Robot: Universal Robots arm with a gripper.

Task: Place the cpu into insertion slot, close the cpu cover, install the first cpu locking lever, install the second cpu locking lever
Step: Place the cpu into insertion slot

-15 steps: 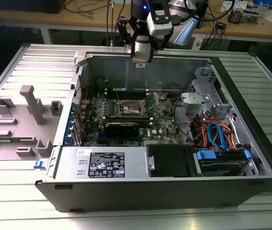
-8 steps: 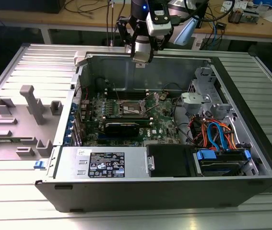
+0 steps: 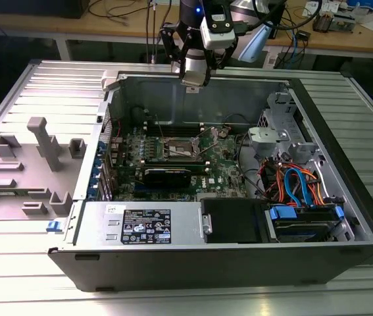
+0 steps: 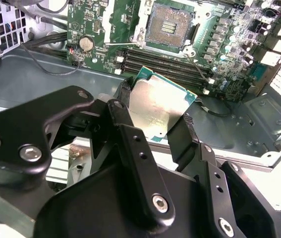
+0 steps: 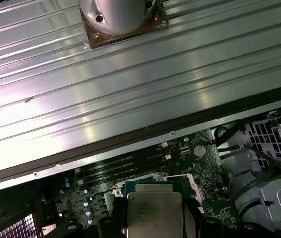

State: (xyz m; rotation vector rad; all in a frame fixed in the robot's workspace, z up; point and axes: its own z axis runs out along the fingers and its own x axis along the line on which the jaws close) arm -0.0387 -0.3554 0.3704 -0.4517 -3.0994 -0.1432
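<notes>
My gripper (image 3: 193, 78) hangs over the back wall of the open computer case, shut on the cpu (image 4: 157, 106), a flat square chip with a dull silver top and green edge. Black fingers (image 4: 124, 96) press on two opposite sides of it; the first wrist view shows the cpu (image 5: 154, 212) the same way. The insertion slot (image 3: 180, 149) lies on the green motherboard below and nearer the camera than the gripper. In the second wrist view the insertion slot (image 4: 167, 25) stands open, its silvery rim around a dark pin field. I cannot tell the cpu cover from the rim.
A silver power-supply box (image 3: 147, 227) lies along the case front, and a long black card (image 3: 166, 174) sits just in front of the socket. Blue and orange cables (image 3: 298, 184) fill the exterior view's right side. Memory slots (image 4: 165, 62) run beside the socket. Grey fixtures (image 3: 41, 145) stand outside, left.
</notes>
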